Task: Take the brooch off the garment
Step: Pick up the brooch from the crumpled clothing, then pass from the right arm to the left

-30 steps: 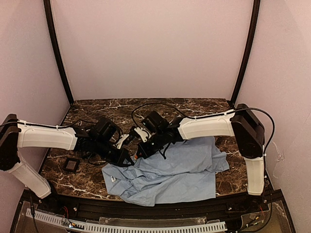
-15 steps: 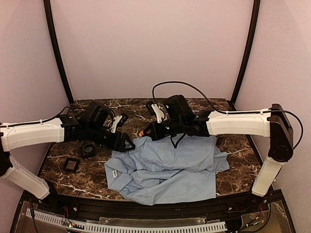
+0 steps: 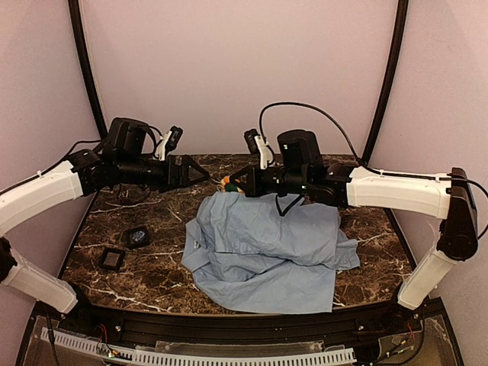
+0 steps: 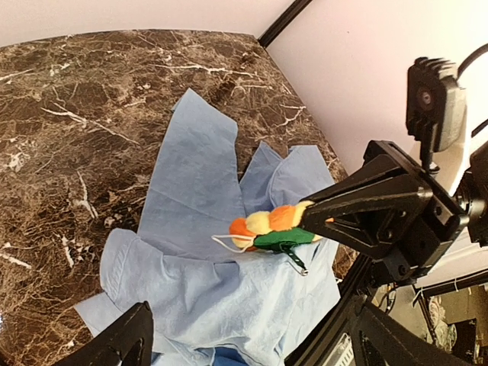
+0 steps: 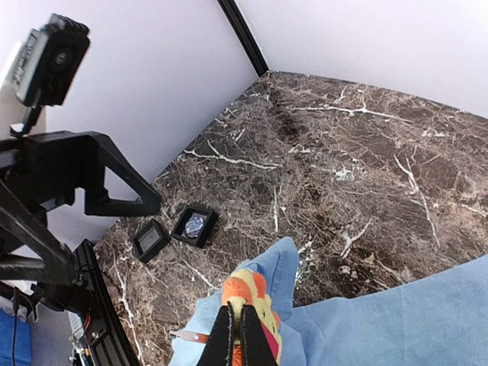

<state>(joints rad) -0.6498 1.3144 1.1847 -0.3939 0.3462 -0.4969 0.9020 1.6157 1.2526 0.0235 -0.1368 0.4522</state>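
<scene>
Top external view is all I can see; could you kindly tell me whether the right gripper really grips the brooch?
Observer: Yes, the left wrist view shows the right gripper pinching the brooch at its fingertips.
Operator: Is its fastening visible?
Observer: A thin metal pin sticks out below the brooch's green part.
Operator: And the left gripper?
Observer: Its fingers stand wide apart, with nothing between them.
</scene>
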